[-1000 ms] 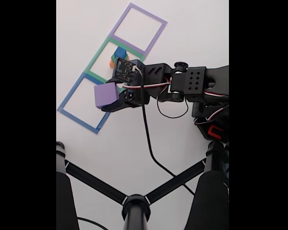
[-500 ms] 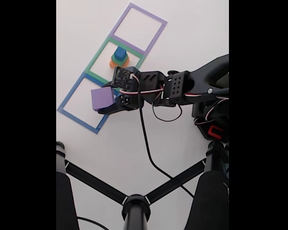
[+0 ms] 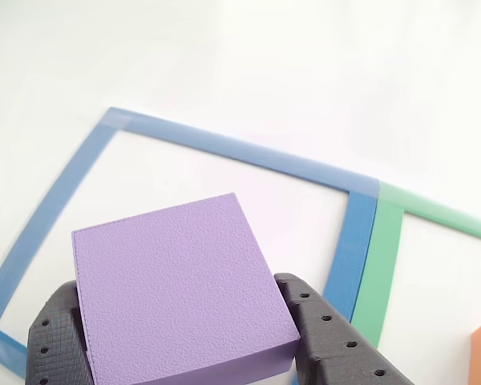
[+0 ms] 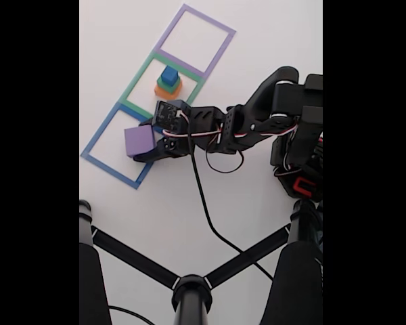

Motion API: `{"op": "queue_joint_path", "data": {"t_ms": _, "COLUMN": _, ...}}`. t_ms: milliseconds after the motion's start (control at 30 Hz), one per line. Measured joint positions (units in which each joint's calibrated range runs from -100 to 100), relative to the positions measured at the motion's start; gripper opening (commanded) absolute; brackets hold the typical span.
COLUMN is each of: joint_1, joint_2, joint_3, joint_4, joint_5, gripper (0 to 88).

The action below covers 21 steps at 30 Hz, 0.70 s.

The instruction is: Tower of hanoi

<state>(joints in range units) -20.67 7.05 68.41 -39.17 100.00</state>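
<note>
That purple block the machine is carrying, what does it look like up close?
The flat purple square block looks matte and finely grainy, like foam or printed plastic, with crisp edges. It sits tilted in the dark gripper, whose textured fingers press against two opposite sides. In the fixed view the block is over the blue taped square outline; whether it touches the table cannot be told.

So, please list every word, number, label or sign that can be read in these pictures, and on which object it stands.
There are none. The purple block, the gripper holding it, the stacked blocks and the taped outlines carry no readable text. The red mark on the arm base is too small to read.
</note>
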Motion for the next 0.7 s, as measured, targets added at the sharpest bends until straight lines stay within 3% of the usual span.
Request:
{"op": "queue_joint_path", "data": {"t_ms": 300, "joint_1": -0.33, "joint_2": 6.33, "joint_3": -3.48, "joint_4": -3.85, "joint_5": 0.00, "gripper": 27.1}}
{"op": "queue_joint_path", "data": {"t_ms": 700, "joint_1": -0.33, "joint_2": 8.10, "joint_3": -4.09, "joint_4": -6.58, "joint_5": 0.00, "gripper": 36.9}}
